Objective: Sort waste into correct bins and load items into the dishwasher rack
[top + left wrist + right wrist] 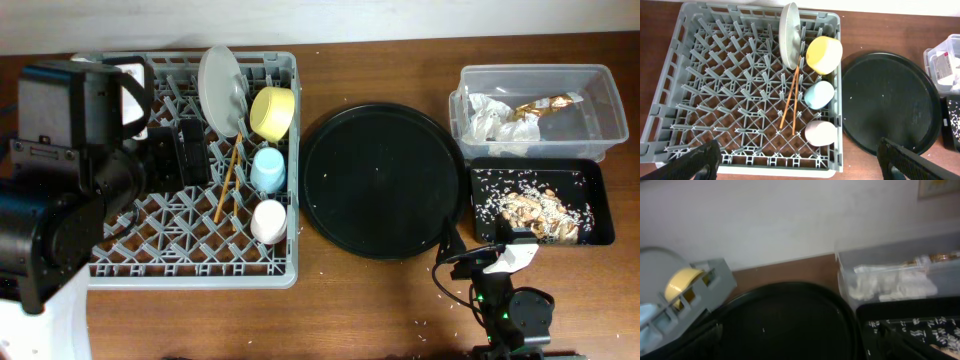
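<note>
At the near edge of the table [380, 300], the right arm [510, 300] sits low and is partly cut off by the frame. The right gripper [801, 330] has its fingers spread with nothing between them, though its wrist view is dim and blurred. The left arm [60, 190] looms over the left part of the rack [190, 262] and hides that side from above. The left gripper [799, 145] is also released and empty, with only its fingertips showing at the frame's lower corners.

Along the rack's right side, front to back, are the pinkish-white cup [820, 132], the blue cup [819, 94] and the yellow bowl [824, 54]. Which way their openings face is hard to tell. The chopsticks [790, 97] lie slanted over the pegs just to the left of the cups. The plate [790, 35] stands on edge at the back.

The round tray [383, 180] lies between the rack and the bins. The black tray [600, 200] holds the food scraps [535, 212]. Behind it, the clear tub [600, 90] holds the napkins [485, 118] and the wrapper [545, 103].
</note>
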Controlling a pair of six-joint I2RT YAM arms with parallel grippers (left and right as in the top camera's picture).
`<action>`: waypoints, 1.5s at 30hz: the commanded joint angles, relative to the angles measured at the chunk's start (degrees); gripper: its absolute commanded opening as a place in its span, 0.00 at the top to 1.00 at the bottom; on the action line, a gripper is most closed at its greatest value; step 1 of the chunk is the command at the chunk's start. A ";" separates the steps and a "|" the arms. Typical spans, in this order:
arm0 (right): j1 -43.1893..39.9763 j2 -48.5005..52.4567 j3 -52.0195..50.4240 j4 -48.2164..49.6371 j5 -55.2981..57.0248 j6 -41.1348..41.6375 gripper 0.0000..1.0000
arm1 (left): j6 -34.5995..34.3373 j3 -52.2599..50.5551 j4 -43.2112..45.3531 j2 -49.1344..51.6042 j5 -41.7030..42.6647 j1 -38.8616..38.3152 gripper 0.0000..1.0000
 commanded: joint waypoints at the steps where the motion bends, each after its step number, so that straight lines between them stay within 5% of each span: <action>1: 0.28 -0.61 -0.42 -0.15 -0.37 -0.42 0.02 | -0.15 0.00 -0.04 -0.31 0.17 0.11 0.01; 24: 0.28 -0.61 -0.42 -0.11 -0.37 -0.44 0.01 | -0.13 -4.44 2.93 -1.20 -1.46 1.53 0.01; 31: 0.28 -0.61 -0.42 -0.11 -0.37 -0.44 0.02 | 0.52 -53.75 39.28 -19.32 -2.40 5.62 0.01; 37: 0.28 -0.61 -0.42 -0.11 -0.37 -0.44 0.02 | 0.96 -83.14 59.74 -36.11 -2.40 8.57 0.01; 41: 0.28 -0.61 -0.42 -0.11 -0.37 -0.44 0.01 | 0.96 -107.86 72.87 -58.16 -1.36 11.17 0.01; 45: 0.28 -0.61 -0.42 -0.11 -0.37 -0.44 0.02 | 0.94 -120.69 82.23 -69.02 -1.09 11.76 0.01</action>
